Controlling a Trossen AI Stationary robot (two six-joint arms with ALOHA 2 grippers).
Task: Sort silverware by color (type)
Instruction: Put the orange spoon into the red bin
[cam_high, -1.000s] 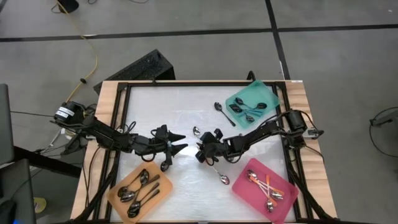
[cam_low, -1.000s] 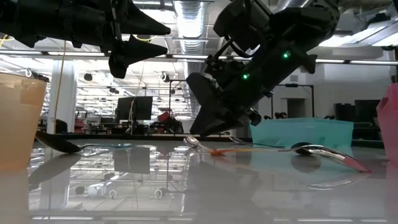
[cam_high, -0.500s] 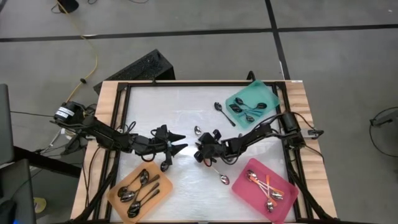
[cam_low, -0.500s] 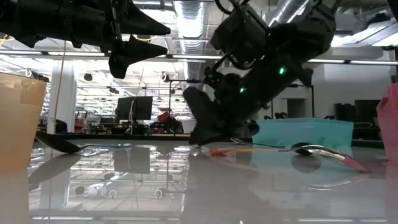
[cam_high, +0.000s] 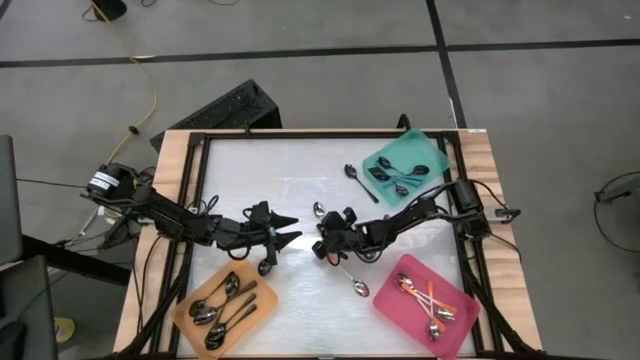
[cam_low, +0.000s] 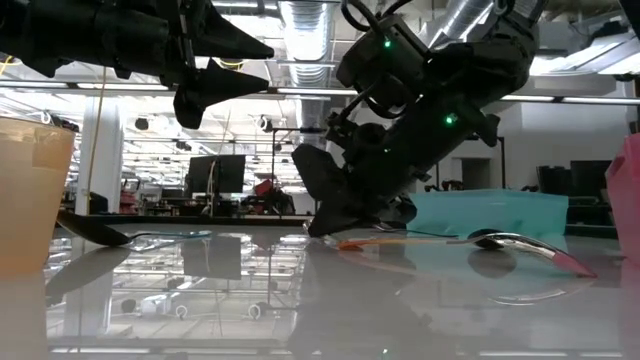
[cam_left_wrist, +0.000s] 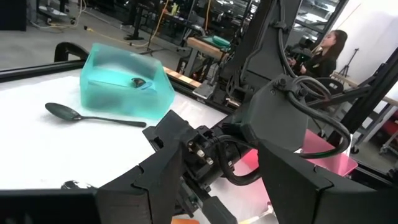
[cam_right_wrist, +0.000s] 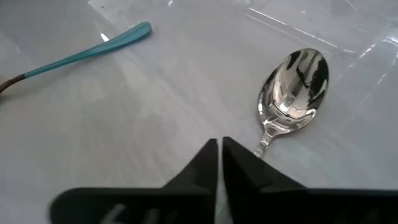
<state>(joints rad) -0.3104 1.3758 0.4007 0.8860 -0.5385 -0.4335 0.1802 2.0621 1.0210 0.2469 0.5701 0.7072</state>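
Note:
A spoon with a shiny silver bowl (cam_right_wrist: 295, 78) lies flat on the white table (cam_high: 250, 180), just left of centre (cam_high: 316, 210). My right gripper (cam_right_wrist: 218, 146) is down at the table (cam_high: 321, 248), slanting toward the left edge, shut over this spoon's handle, which it hides. My left gripper (cam_high: 288, 228) hangs open above the table, to the left of it (cam_low: 268, 62), and touches nothing. A teal-handled spoon (cam_right_wrist: 93, 46) lies ahead of the right gripper, below the left one (cam_high: 265, 266). My right gripper comes down slanting from the table's right side onto the silver-bowled spoon. The spoon's neck (cam_right_wrist: 263, 146) runs under one finger (cam_right_wrist: 249, 171), just behind the bowl. The fingers hide the place of contact. The spoon lies flat on the table.
An orange tray (cam_high: 190, 300) with dark spoons sits near left. A pink tray (cam_high: 395, 300) with orange-handled spoons sits near right. A teal tray (cam_high: 430, 150) with dark spoons sits far right. A dark spoon (cam_high: 360, 184) and another spoon (cam_high: 357, 287) lie loose on the table.
My right gripper has sunk a little, down to the table beside the silver bowl. The spoons lie where they were.

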